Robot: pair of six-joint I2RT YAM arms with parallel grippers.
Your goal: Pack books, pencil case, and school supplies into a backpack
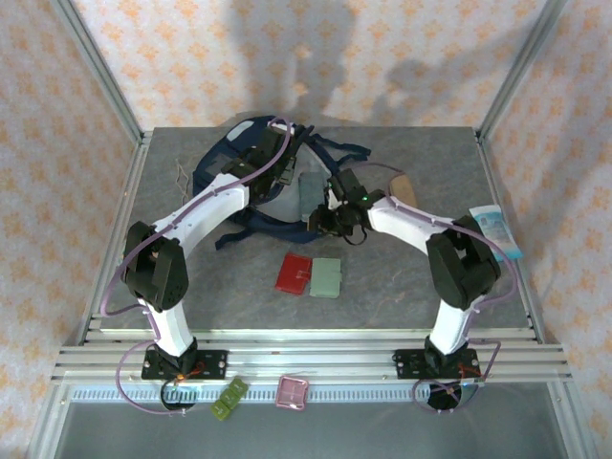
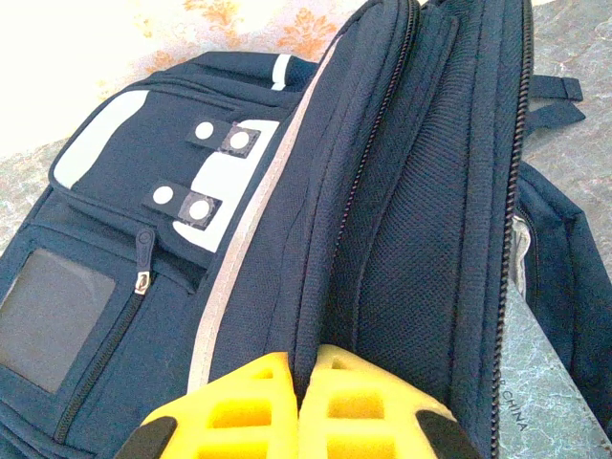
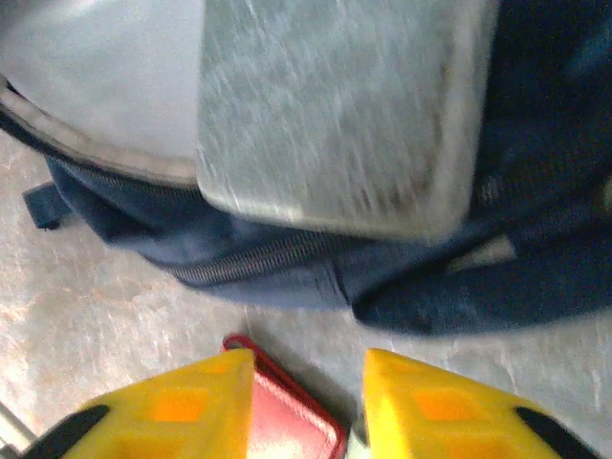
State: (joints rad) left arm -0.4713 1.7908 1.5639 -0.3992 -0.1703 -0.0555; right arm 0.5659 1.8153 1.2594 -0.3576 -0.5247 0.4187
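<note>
The navy backpack [image 1: 229, 163] lies at the back of the table with its flap lifted. My left gripper [image 2: 304, 378] is shut on the flap's edge, holding the backpack [image 2: 191, 239] open. The slate-grey slab [image 1: 311, 193] rests at the opening and overhangs its zipper rim [image 3: 335, 115]. My right gripper [image 1: 332, 215] hangs open just in front of it. The red book's corner [image 3: 287, 426] shows on the table between its fingers [image 3: 191, 406]. Side by side in the middle lie the red book [image 1: 293, 273] and the pale green book [image 1: 327, 278]. The tan pencil case [image 1: 404, 185] peeks out behind the right arm.
A light-blue plastic packet [image 1: 495, 232] lies at the table's right edge. A thin metal scissor-like tool [image 1: 180, 174] sits left of the backpack. Dark straps [image 1: 339, 148] trail behind it. Metal frame posts stand at the back corners. The near part of the table [image 1: 239, 306] is bare.
</note>
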